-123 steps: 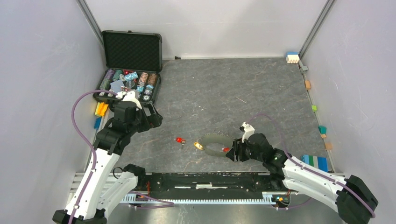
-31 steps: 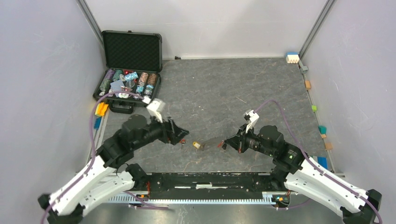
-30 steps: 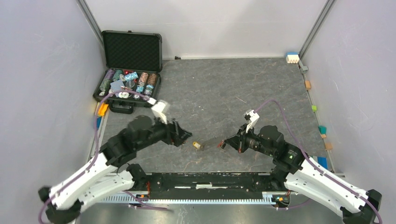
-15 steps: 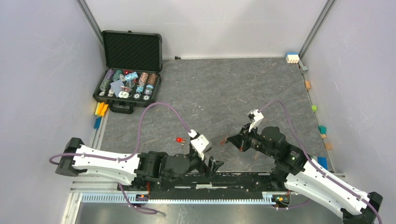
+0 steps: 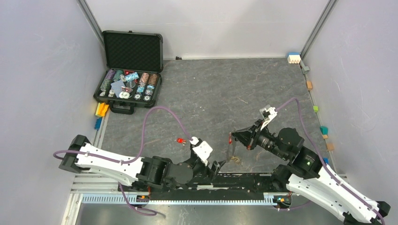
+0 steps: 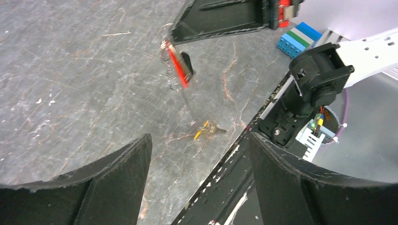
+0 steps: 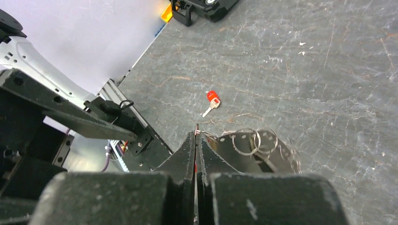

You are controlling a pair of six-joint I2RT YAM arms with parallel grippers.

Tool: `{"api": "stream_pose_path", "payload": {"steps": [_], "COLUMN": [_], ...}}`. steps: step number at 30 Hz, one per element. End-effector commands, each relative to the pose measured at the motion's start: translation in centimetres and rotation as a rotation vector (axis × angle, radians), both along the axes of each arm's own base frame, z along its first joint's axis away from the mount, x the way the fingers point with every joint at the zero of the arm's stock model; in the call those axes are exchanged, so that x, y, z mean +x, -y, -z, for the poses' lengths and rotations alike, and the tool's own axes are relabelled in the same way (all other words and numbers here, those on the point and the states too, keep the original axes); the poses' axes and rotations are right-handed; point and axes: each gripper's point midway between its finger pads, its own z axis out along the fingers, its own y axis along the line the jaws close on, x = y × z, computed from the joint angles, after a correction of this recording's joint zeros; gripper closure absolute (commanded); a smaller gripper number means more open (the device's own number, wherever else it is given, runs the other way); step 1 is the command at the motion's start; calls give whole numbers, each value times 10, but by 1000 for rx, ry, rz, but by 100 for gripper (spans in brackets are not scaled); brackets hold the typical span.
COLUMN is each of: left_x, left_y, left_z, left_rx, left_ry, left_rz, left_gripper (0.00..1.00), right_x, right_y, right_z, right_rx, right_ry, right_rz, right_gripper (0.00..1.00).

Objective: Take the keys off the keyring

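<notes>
My right gripper is shut on a red key that is on the keyring and holds it above the table. The dark grey keyring, with silver rings, hangs down from that key. A yellow key at its lower end touches the table near the front edge. Another red key lies loose on the table to the left. My left gripper is open, high up by the front rail, just left of the hanging keyring. Its jaws hold nothing.
An open black case of poker chips stands at the back left. Coloured blocks line the right edge. The black front rail runs under my left arm. My right gripper is close to the left gripper.
My left arm has swung from the left of the table along the front rail to just beside the keyring. My right gripper has risen, so the keyring now hangs.
</notes>
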Motion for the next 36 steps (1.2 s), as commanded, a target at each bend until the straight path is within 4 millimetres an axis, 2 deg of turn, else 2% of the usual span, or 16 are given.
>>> {"api": "stream_pose_path", "payload": {"steps": [1,3,6,8,10,12,14,18,22,25,30,33,36], "left_x": [13,15,23,27,27,26,24,31,30,21,-11,-36,-52], "left_y": [-24,-33,-54,-68,-76,-82,-82,-82,-67,-49,-14,6,27], "left_z": [-25,-28,-33,-35,-37,-39,-40,-33,-26,-29,-28,-19,-7], "left_rx": [-98,-149,-290,-344,-366,-375,-374,-319,-253,-238,-272,-300,-282], "left_ry": [-30,-43,-96,-105,-100,-91,-80,-32,37,75,89,67,40], "left_rz": [-95,-97,-144,-154,-137,-114,-89,-137,-126,-60,149,288,353], "left_gripper": [18,22,38,42,41,36,31,29,24,23,25,28,28], "right_x": [6,12,19,23,27,31,34,37,37,36,34,34,34], "right_y": [7,12,19,25,32,38,43,47,41,36,34,34,34], "right_z": [-35,-29,-21,-16,-11,-6,-2,9,18,19,19,23,26], "right_rx": [47,26,24,24,19,5,-4,4,28,36,57,59,60], "right_ry": [112,109,87,70,58,41,21,-31,-59,-71,-80,-88,-97], "right_rz": [41,79,143,190,232,276,314,364,353,335,325,326,327], "right_gripper": [100,100,100,100,100,100,100,100,100,100,100,100,100]}}
